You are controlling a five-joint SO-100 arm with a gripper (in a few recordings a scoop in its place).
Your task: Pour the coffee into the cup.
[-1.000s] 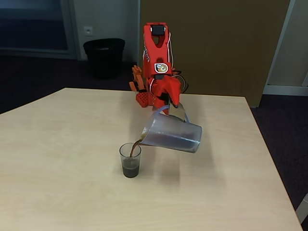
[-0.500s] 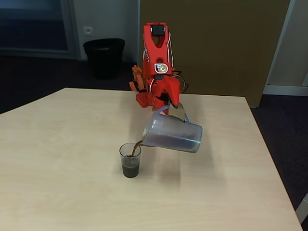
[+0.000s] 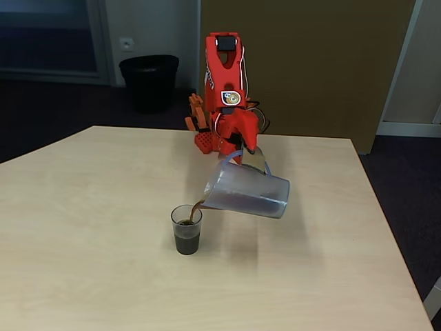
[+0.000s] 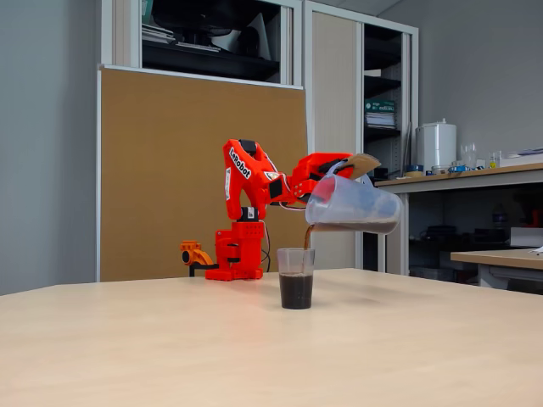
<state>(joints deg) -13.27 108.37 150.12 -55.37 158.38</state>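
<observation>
Jug (image 3: 245, 191) tipped — coffee (image 4: 296, 290) half-fills cup (image 4: 295, 277).

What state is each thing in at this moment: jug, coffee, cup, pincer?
jug: lifted off the table, tipped with its spout over the cup, held at its handle.
coffee: a thin stream running from the spout into the cup; some left in the jug.
cup: upright on the table, about half full.
pincer: shut on the jug's handle.

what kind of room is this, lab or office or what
Most likely an office: a tall cabinet with binders on its shelves, a desk along the far wall, a pinboard partition and a black waste bin.
</observation>
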